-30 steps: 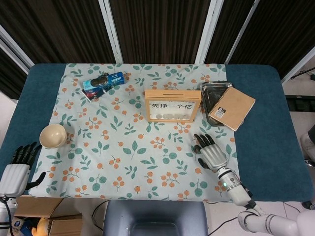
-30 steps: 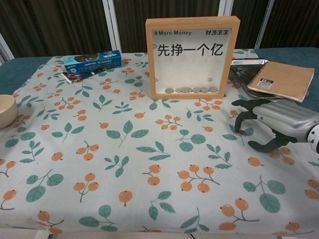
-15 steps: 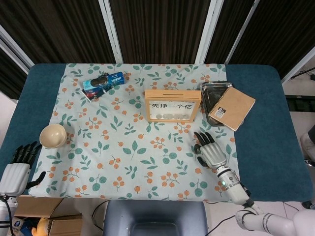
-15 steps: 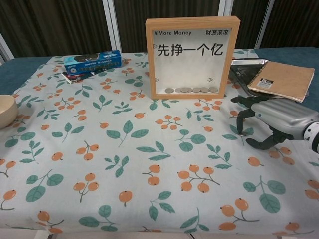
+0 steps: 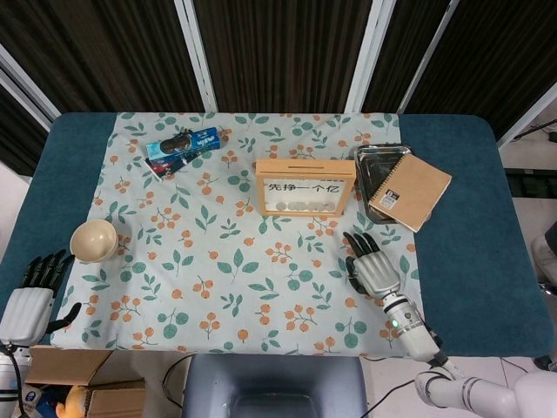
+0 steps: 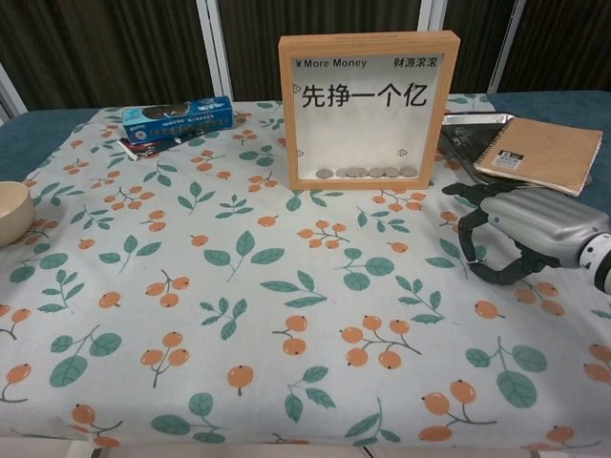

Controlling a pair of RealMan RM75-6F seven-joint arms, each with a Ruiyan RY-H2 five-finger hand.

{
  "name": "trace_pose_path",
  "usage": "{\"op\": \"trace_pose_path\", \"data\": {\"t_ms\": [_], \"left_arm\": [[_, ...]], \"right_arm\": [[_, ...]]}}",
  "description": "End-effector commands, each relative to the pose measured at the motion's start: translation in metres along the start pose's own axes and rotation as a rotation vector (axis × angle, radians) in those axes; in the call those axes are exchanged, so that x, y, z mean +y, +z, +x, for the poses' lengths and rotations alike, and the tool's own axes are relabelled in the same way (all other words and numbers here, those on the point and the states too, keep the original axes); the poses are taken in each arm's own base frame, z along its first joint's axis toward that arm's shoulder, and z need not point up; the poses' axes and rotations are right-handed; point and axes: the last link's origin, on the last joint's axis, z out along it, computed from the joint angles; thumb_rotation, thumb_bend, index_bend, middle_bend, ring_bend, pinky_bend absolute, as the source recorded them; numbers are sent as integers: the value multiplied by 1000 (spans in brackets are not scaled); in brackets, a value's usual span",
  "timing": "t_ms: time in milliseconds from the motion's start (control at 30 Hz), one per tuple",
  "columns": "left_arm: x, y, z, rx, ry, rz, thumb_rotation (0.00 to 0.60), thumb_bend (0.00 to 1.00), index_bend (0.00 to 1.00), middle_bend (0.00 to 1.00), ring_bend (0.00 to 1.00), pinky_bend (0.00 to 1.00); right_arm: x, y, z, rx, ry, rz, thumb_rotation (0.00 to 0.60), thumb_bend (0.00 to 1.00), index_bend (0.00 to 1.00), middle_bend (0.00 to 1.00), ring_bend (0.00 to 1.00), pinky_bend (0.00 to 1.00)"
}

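The coin frame (image 5: 305, 187) stands upright behind the table's middle on the tablecloth (image 5: 235, 261). Right of it a notebook (image 5: 410, 192) lies on a metal tray (image 5: 372, 165). A biscuit box (image 5: 184, 146) lies far left behind; a bowl (image 5: 93, 240) sits at the left edge. The right hand (image 5: 372, 266) rests before the tray.

right hand (image 5: 372, 266) rests on floral cloth (image 5: 218, 261) below coin frame (image 5: 305, 187).

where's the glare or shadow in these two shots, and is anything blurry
Head view: even overhead light, sharp; the right hand and the bowl throw only soft shadows on the cloth. Chest view: the coin frame has a pale, washed-out pane, its lettering still legible; a faint shadow lies under the hand's fingers; the bowl is cut by the left edge.
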Motion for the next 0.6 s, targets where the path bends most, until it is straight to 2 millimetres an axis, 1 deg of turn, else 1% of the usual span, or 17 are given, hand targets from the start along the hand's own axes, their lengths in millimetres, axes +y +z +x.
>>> {"op": "trace_pose_path", "data": {"t_ms": [33, 167, 300, 600], "left_arm": [[0, 0, 0, 0, -1, 1, 576, 298, 0, 0, 0, 0], [0, 0, -1, 0, -4, 1, 573, 298, 0, 0, 0, 0], [0, -1, 0, 2, -6, 0, 575, 298, 0, 0, 0, 0], [-1, -1, -1, -3, -10, -1, 576, 298, 0, 0, 0, 0]], "right_arm": [[0, 0, 0, 2, -4, 0, 600, 545, 580, 0, 0, 0], [0, -1, 0, 9, -3, 3, 600, 546, 520, 0, 0, 0], [0, -2, 1, 15, -3, 6, 600, 546, 498, 0, 0, 0], [1, -3, 3, 37, 0, 6, 600, 547, 562, 0, 0, 0]]}}
